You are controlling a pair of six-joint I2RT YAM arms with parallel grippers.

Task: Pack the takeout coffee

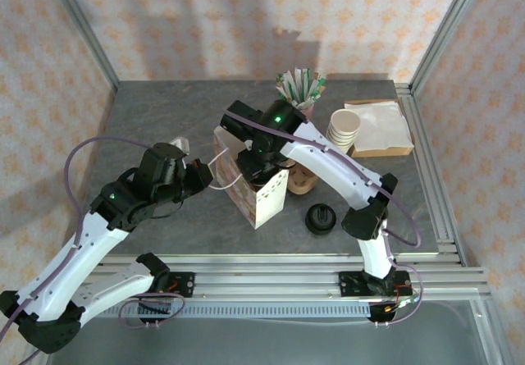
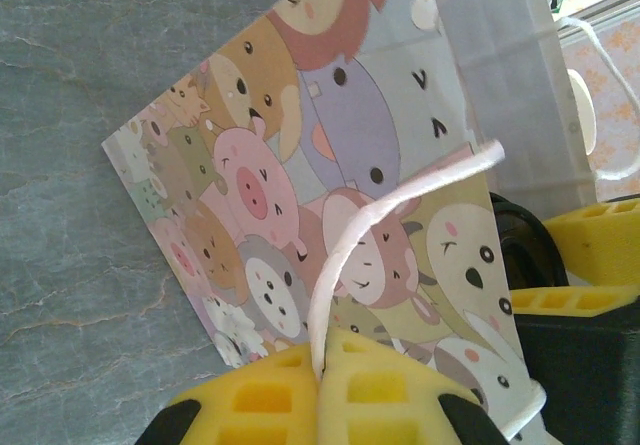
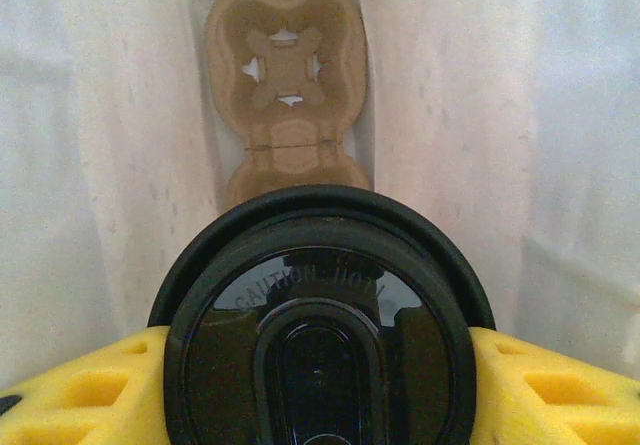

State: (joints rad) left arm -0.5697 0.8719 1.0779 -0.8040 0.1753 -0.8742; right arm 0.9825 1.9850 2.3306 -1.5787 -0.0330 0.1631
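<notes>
The takeout coffee shows in the right wrist view as a round black lid. My right gripper holds it, one yellow finger on each side. The cup hangs inside the white-walled paper bag, above a brown cardboard cup carrier on the bag's floor. From above, the right gripper reaches down into the open top of the cartoon-animal bag. My left gripper is shut on the bag's white string handle, to the left of the bag.
A loose black lid lies right of the bag. A brown carrier piece sits behind it. Further back stand a stack of cream cups, a holder of paper sticks and napkins on a brown tray.
</notes>
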